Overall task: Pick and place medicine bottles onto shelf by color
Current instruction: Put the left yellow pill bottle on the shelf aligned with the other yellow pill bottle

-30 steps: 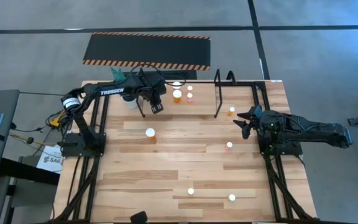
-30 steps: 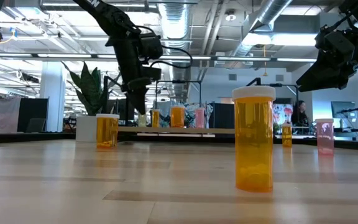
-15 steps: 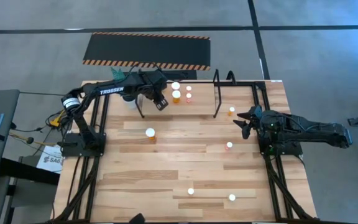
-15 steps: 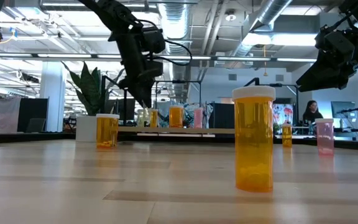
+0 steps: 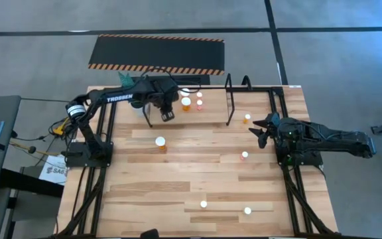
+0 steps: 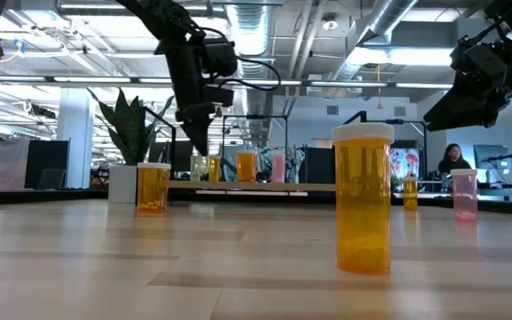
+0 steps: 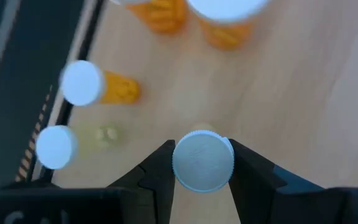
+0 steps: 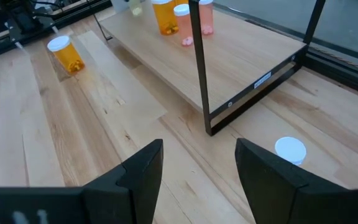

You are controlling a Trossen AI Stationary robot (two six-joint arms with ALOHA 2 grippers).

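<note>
- shelf (image 5: 214, 109) sits along the table's (image 5: 178, 179) far edge
- few medicine bottles (image 5: 186, 103) on it
- other bottles (image 5: 160, 142) scattered across the table, well apart

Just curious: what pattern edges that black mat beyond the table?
Orange-and-black hazard stripes on the mat; high view.

- Shelf (image 5: 211, 106): light wooden board at the tabletop's twelve o'clock edge, bearing upright orange and pink medicine bottles (image 5: 186, 103).
- Other white-capped bottles stand scattered toward six o'clock.
</note>
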